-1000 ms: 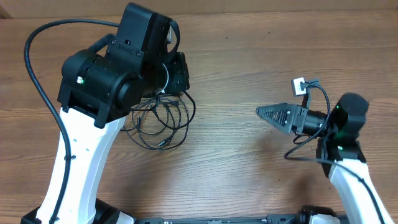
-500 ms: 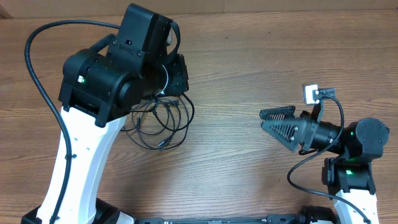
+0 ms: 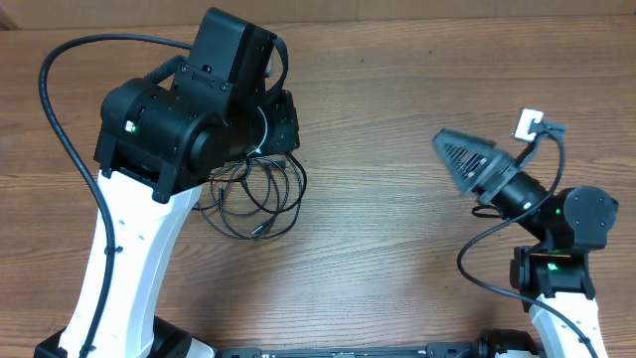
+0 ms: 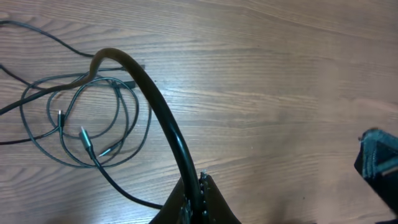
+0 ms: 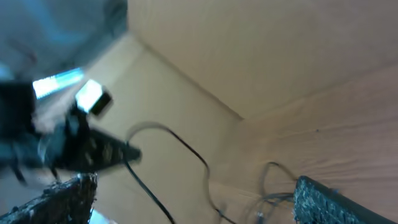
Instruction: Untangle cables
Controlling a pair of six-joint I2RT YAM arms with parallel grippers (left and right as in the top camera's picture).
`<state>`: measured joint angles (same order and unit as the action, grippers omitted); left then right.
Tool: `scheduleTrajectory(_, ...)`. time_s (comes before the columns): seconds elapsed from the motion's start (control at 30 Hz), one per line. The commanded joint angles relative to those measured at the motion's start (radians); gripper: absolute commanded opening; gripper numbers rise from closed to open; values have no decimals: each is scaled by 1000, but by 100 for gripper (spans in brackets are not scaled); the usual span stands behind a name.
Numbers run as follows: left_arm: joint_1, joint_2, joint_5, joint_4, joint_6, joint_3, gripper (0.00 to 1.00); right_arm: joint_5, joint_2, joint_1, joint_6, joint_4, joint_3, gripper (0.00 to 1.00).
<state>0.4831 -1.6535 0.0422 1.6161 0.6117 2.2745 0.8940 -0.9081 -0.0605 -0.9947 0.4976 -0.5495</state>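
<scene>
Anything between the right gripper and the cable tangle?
Nothing visible. The overhead view shows bare table between the right gripper and the cable tangle. The left arm overhangs part of the tangle, so only its nearer loops lie exposed.

Surface finishes before me.
Table (image 3: 397,99): matt, grained wood; cables (image 4: 85,138): smooth black sheathing, bright metal ends.

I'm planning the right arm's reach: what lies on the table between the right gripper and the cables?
Nothing: the overhead view shows only bare wooden table between the right gripper and the cables.
</scene>
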Motion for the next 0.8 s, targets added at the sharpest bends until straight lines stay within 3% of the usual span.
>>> scheduleTrajectory(0.0, 3, -9, -53, -2, 81, 17, 4, 53, 4, 49, 348, -35, -9, 99)
scheduleTrajectory(0.27, 31, -22, -45, -35, 196, 17, 4, 50, 2, 227, 756, -139, -8, 100)
scheduleTrajectory(0.5, 129, -76, -44, -43, 206, 17, 5, -42, -1, 359, 874, -127, -8, 100)
scheduleTrajectory(0.77, 231, -134, -23, -87, 205, 17, 4, -145, -59, 391, 877, -125, -8, 100)
